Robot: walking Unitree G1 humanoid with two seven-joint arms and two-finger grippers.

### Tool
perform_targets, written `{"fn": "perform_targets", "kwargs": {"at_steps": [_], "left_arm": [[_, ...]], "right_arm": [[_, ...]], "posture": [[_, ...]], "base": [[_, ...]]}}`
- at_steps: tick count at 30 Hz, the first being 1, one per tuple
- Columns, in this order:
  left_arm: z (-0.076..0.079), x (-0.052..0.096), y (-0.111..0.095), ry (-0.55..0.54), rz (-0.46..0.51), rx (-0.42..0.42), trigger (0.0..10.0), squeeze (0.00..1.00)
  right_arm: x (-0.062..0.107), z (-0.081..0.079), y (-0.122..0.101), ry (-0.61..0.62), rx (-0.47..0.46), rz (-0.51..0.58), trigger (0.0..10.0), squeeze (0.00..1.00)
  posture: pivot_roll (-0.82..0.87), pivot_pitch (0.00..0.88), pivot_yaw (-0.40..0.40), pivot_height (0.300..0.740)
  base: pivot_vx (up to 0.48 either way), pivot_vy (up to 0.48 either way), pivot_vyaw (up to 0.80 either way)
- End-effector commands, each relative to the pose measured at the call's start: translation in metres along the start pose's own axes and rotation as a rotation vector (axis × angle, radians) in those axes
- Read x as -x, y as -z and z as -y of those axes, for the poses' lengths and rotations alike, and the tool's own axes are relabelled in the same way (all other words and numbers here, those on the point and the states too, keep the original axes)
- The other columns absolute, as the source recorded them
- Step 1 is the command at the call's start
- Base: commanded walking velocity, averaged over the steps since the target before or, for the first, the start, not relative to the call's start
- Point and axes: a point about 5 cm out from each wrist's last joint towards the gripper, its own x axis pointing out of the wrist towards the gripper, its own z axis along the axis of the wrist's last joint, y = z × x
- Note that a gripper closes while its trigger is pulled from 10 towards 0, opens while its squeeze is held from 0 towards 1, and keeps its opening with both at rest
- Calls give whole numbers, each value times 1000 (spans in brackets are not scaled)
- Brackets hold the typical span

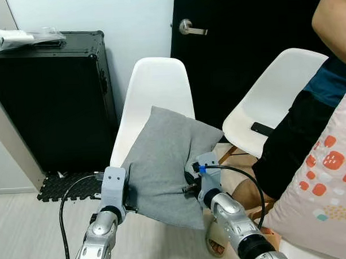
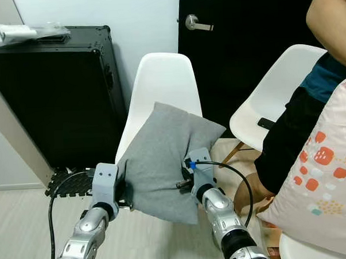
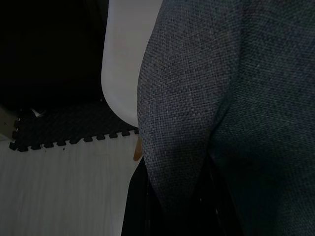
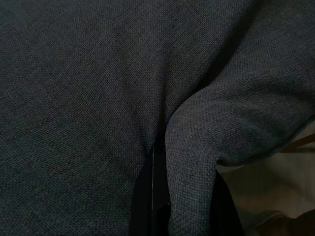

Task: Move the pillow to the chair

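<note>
You've got the grey pillow (image 1: 166,164) pinched from both sides right now: your left gripper (image 1: 125,194) is clamped on its left edge and your right gripper (image 1: 190,183) is biting into the right side, and in both wrist views you can see a fold of the grey fabric squeezed between the black fingers (image 4: 147,196). The pillow is held up in the air, tilted like a diamond, right in front of the nearer white chair (image 1: 154,87), covering most of its seat and the lower part of the backrest. Can't tell from the head views if its bottom corner is touching the seat or just hanging over it. Behind on your left there's a big black case (image 1: 48,100) with a clear plastic bag (image 1: 22,37) on top, and a black foam mat (image 1: 66,186) on the floor under it. To your right is a second white chair (image 1: 275,96) with a dark phone (image 1: 262,128) on the seat, a person (image 1: 310,118) beside it, and a patterned pillow (image 1: 331,197) at the right edge.
</note>
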Motion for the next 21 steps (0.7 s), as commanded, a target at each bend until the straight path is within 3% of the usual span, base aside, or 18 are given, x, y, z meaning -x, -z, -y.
{"fn": "perform_targets", "kwargs": {"at_steps": [1, 21], "left_arm": [[-15, 0, -10, -86, 62, -3, 10000, 0], [-15, -1, -11, -87, 61, -4, 10000, 0]], "right_arm": [[5, 6, 7, 15, 24, -20, 10000, 0], [5, 6, 8, 15, 23, -26, 10000, 0]], "posture": [[-3, 36, -57, 740], [-5, 43, -55, 740]], "base": [[0, 0, 0], [0, 0, 0]]}}
